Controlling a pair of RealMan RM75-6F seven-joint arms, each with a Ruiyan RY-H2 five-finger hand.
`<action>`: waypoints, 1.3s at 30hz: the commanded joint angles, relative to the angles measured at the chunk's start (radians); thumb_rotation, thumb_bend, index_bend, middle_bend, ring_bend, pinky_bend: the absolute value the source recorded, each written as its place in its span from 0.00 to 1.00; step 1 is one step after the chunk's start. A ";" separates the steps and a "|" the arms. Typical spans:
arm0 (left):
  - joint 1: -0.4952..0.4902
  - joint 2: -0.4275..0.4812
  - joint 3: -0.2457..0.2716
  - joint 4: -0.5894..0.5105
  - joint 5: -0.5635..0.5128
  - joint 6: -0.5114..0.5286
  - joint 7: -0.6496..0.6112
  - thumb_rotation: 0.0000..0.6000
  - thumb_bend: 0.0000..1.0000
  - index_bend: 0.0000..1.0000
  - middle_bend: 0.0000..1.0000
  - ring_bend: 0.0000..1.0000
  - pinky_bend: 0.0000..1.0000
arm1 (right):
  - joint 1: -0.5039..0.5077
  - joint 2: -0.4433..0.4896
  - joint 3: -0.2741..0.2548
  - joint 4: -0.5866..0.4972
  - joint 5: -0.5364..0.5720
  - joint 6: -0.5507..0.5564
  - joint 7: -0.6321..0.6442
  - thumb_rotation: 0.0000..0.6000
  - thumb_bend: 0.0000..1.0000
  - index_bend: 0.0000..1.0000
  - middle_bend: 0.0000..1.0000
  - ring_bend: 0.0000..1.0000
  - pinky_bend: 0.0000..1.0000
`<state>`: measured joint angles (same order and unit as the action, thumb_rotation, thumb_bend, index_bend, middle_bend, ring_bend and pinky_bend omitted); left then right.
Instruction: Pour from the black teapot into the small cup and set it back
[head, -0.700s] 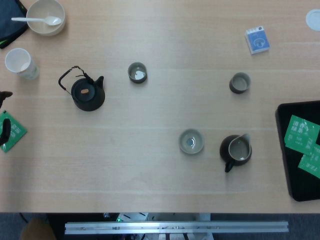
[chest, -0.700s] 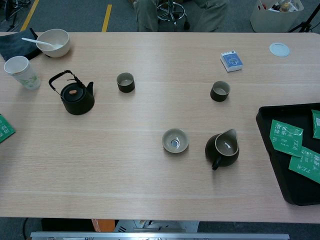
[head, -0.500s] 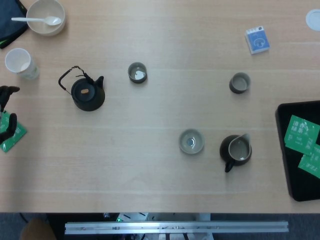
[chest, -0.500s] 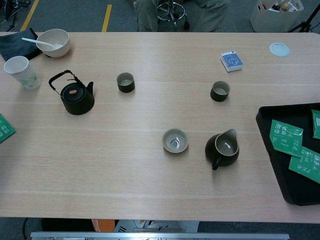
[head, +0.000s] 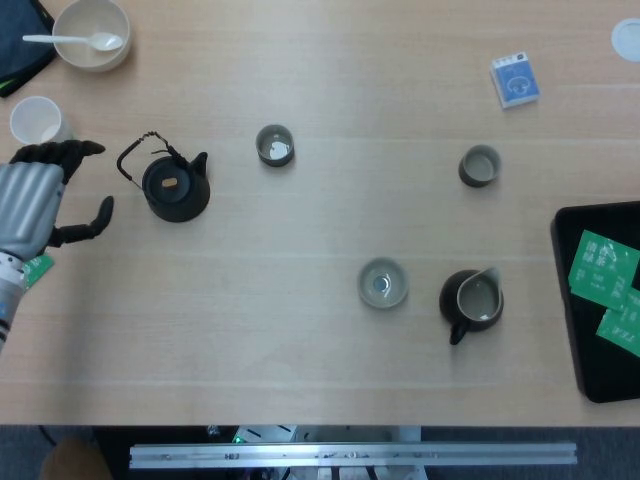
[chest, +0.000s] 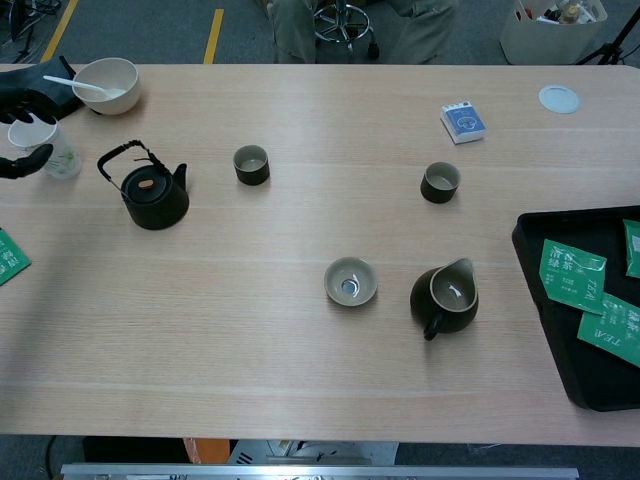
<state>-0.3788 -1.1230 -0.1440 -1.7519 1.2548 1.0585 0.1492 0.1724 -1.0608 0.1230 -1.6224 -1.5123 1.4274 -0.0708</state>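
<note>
With our left hand (head: 35, 205) hovering just left of the teapot (head: 176, 187), nothing is picked up yet; its fingers (head: 72, 150) are spread apart and hold nothing, thumb pointing toward the pot. The right hand isn't in either view.

The teapot sits upright on the bench (head: 300, 290) at far left, lid on, spout pointing right toward a small cup (head: 274, 145) that stands near it, a bit farther back. Its wire bail handle (head: 138, 152) arches up and leans to the left, i.e. toward our hand. A paper cup (head: 36, 120) stands close behind the hand, so we'd watch the knuckles there.

Handling, as we judge it: the pot looks like cast iron or dark ceramic, so prob. heavy for its size, rigid, w/ a smooth glazed body that'd be slippery to clutch. Best hold is the bail, fingers hooked under the top of the arch, thumb closing over it. The bail may pivot, so the pot could swing when lifted; the lid looks loose and might slide off in a steep tilt. The cup is small and light, easily knocked by the spout, so pour slow and keep the spout above the rim, not touching.
</note>
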 joint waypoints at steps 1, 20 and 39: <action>-0.051 -0.035 -0.017 0.008 -0.052 -0.051 0.040 0.35 0.36 0.20 0.26 0.24 0.23 | 0.005 0.003 0.002 -0.004 -0.003 -0.002 -0.002 1.00 0.43 0.26 0.31 0.19 0.13; -0.250 -0.277 -0.046 0.246 -0.344 -0.173 0.215 0.12 0.36 0.19 0.26 0.24 0.23 | 0.014 -0.006 -0.001 0.034 0.013 -0.007 0.030 1.00 0.43 0.26 0.31 0.19 0.13; -0.337 -0.381 -0.028 0.470 -0.504 -0.235 0.287 0.11 0.36 0.19 0.26 0.24 0.23 | 0.014 -0.010 -0.006 0.045 0.029 -0.012 0.038 1.00 0.43 0.26 0.31 0.19 0.13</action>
<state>-0.7103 -1.4986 -0.1777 -1.2896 0.7604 0.8308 0.4278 0.1865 -1.0712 0.1170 -1.5773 -1.4832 1.4153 -0.0328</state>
